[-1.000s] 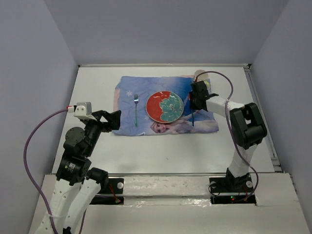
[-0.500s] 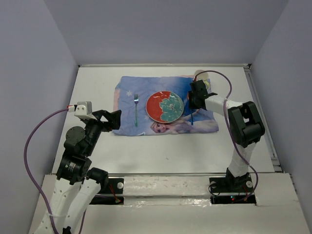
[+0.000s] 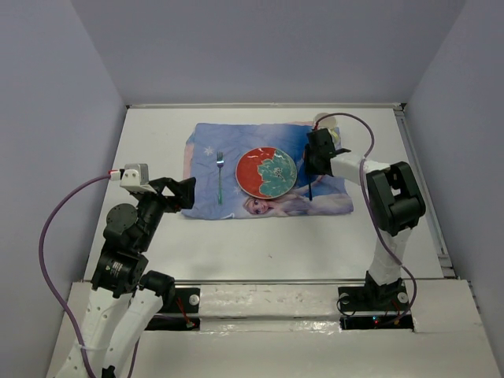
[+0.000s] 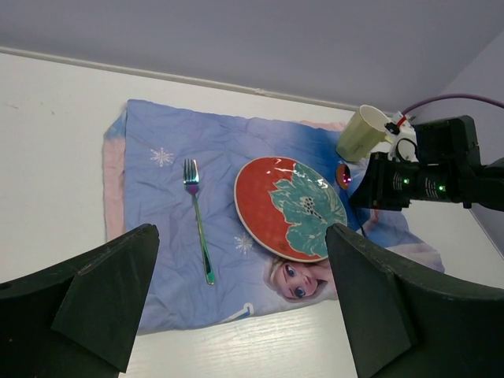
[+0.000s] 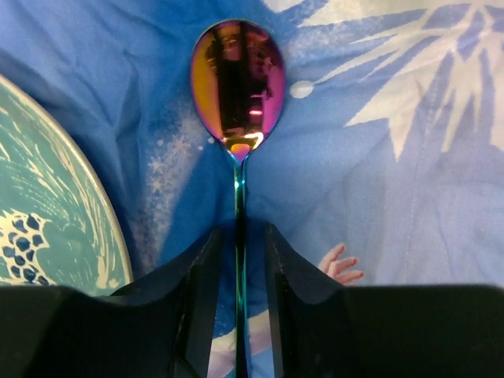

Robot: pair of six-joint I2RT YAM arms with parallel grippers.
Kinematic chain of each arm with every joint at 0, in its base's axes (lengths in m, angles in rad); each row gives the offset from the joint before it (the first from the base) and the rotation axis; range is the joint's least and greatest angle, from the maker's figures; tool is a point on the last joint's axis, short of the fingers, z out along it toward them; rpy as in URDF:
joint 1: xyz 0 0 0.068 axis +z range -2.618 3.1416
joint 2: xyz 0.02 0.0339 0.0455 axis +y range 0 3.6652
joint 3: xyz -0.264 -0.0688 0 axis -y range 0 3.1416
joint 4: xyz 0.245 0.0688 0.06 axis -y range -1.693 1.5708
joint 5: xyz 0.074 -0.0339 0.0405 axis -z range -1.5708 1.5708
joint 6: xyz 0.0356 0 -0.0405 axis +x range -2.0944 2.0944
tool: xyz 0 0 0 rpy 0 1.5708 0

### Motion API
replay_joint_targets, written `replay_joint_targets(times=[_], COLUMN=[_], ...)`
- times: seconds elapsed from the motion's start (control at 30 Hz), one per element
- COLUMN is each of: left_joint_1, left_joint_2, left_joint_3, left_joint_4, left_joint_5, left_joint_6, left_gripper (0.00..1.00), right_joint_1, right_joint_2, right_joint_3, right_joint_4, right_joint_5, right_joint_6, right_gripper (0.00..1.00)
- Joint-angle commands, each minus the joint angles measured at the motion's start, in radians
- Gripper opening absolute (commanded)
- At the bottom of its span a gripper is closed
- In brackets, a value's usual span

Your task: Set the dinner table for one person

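So from the top camera, the dinner table (image 3: 260,236) was the big white top under everything, running from the arm bases out to the far wall. A blue placemat (image 3: 206,169) sat toward its far edge, about midway across. The plate (image 3: 266,172), red and teal, was in the middle of the placemat, with the fork (image 3: 220,177) lying lengthwise nearer the placemat's left edge. The spoon (image 3: 310,189) was just off the plate's right side, and a pale cup (image 3: 323,121) stood at the placemat's far right corner. The right gripper (image 3: 312,173) was down over the spoon. The left gripper (image 3: 187,195) hung over bare table off the placemat's near left corner. From the left wrist cam, its two fingers (image 4: 102,291) were spread wide with nothing between them, and past them you could see the fork, the plate, the cup and the right arm's black wrist by the spoon bowl. The right wrist cam was the interesting one. The shiny rainbow spoon bowl lay flat on the blue cloth, with the plate rim at the left. The handle ran back between the fingers (image 5: 197,315), which stood slightly apart. There was a sliver of gap on each side, so they were open around the handle, not pinching it.
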Motion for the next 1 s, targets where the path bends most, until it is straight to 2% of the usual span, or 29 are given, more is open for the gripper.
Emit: replay_joint_targets(times=[0.0,0.13,0.23,0.27,0.37,0.5,0.53,0.6,0.63,0.67,0.7,0.73,0.97], left_joint_1=[0.013,0.022,0.030,0.030,0.033,0.034,0.033,0.033,0.031,0.031,0.031,0.031,0.031], left_joint_2=[0.012,0.017,0.026,0.026,0.016,-0.014,-0.026,-0.043,-0.058,-0.067,-0.075,-0.081,-0.048], left_joint_3=[0.005,0.004,0.004,0.004,-0.001,-0.010,-0.010,-0.013,-0.015,-0.015,-0.015,-0.012,0.074], left_joint_4=[0.049,0.058,0.058,0.059,0.067,0.082,0.086,0.099,0.109,0.113,0.128,0.139,0.259], left_joint_5=[0.020,0.021,0.021,0.021,0.021,0.061,0.070,0.089,0.110,0.109,0.107,0.113,0.230], left_joint_6=[0.009,0.013,0.019,0.019,0.022,0.027,0.019,0.010,0.004,-0.002,-0.011,-0.019,-0.051], left_gripper=[0.98,0.99,0.99,0.99,0.99,0.99,0.99,0.99,0.99,0.99,0.99,0.99,0.99], right_joint_1=[-0.004,-0.004,-0.004,-0.004,-0.004,-0.004,-0.004,-0.004,-0.004,-0.004,-0.004,-0.004,-0.004], right_joint_2=[-0.099,-0.202,-0.361,-0.361,-0.615,-0.869,-1.000,-1.129,-1.248,-1.303,-1.349,-1.421,-1.599], right_joint_3=[0.012,-0.015,-0.089,-0.110,-0.204,-0.293,-0.337,-0.377,-0.417,-0.435,-0.454,-0.477,-0.517], right_joint_4=[0.037,0.038,0.044,0.049,0.070,0.072,0.072,0.071,0.060,0.057,0.052,0.037,-0.034], right_joint_5=[-0.025,-0.111,-0.184,-0.197,-0.300,-0.329,-0.330,-0.329,-0.314,-0.306,-0.304,-0.306,-0.169], right_joint_6=[0.012,0.026,0.041,0.043,0.043,0.038,0.033,0.036,0.049,0.056,0.062,0.056,0.061], right_gripper=[0.46,0.47,0.48,0.48,0.48,0.48,0.48,0.49,0.63,0.85,0.99,1.00,1.00])
